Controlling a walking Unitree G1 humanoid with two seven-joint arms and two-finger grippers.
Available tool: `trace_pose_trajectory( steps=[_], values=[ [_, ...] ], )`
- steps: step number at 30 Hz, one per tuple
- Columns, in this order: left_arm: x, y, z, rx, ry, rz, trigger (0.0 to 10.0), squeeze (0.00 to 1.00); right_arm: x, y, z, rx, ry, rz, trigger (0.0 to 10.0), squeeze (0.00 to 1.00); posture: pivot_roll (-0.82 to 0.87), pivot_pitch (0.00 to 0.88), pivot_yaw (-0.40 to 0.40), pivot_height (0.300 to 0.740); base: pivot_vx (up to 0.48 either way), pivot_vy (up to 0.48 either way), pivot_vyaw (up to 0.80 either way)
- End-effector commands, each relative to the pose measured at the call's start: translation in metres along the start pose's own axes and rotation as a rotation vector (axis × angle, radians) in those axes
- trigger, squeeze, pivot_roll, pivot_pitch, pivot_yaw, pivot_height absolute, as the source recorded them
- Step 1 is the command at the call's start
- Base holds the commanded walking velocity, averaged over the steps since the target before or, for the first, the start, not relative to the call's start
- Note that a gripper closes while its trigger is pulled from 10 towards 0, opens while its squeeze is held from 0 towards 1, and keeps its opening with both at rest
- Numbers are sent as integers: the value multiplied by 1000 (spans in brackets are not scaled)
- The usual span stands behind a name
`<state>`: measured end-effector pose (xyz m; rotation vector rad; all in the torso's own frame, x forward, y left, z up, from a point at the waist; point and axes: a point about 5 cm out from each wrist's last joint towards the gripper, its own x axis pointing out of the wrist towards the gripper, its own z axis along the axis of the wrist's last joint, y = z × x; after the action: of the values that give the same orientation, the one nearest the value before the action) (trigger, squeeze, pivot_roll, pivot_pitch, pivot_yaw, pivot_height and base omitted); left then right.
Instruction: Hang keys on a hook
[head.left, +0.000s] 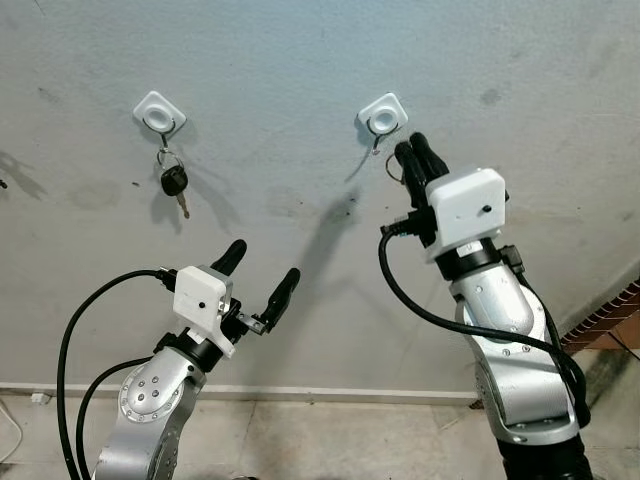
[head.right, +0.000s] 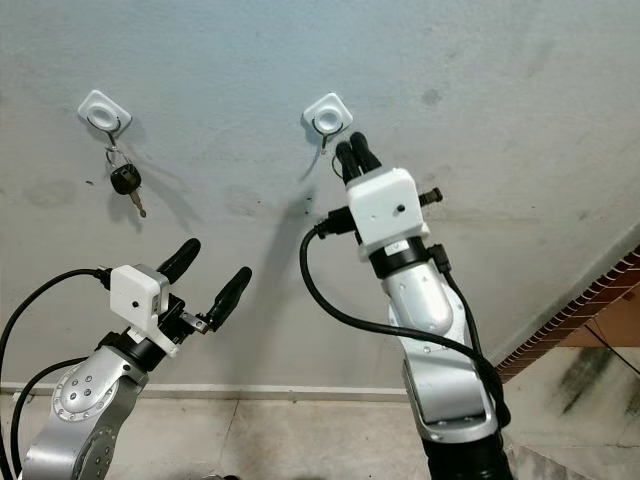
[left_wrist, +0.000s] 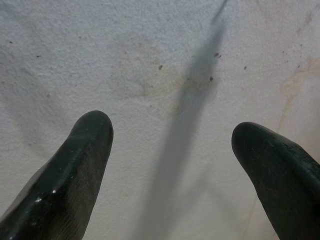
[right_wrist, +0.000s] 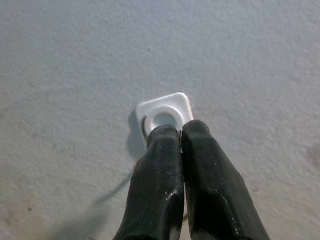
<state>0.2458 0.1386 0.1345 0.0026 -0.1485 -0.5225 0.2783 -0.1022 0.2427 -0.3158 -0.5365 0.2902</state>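
In right gripper (head.left: 412, 148): key ring (head.left: 394, 168).

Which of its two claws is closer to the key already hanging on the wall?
Left. The left gripper is open, below the key and toward the robot's right of it. The right gripper sits shut at the other hook, farther off.
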Motion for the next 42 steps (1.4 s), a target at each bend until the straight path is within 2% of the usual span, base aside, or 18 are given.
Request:
trace_pose_trajectory(
  steps=[1,7,9,14,26,32,35,42],
  values=[
    [1,0,-2,2,13,-16,10000,0,3,3,6,14,-23,18,10000,0,-62,115,-3,740,0,0,0],
    [0,1,-3,8,15,-6,10000,0,5,8,9,37,-35,39,10000,0,-58,117,-5,740,0,0,0],
    [0,0,-3,6,17,-5,10000,0,-1,10,8,47,-21,54,10000,0,-60,119,0,740,0,0,0],
    [1,0,-4,7,18,-10,10000,0,-1,13,7,56,-16,57,10000,0,-63,117,4,740,0,0,0],
    [2,-2,-3,11,14,-14,10000,0,11,19,9,81,-44,61,10000,0,-56,120,5,740,0,0,0],
    [3,-3,-1,10,7,-15,10000,0,19,20,9,92,-53,52,10000,0,-49,122,1,740,0,0,0],
    [6,-6,8,10,-27,-38,10000,0,24,19,6,96,-44,37,10000,0,-46,126,-3,740,0,0,0],
    [8,-8,14,8,-44,-53,10000,0,26,11,-3,106,-15,1,10000,0,-44,130,1,740,0,0,0]
  ],
)
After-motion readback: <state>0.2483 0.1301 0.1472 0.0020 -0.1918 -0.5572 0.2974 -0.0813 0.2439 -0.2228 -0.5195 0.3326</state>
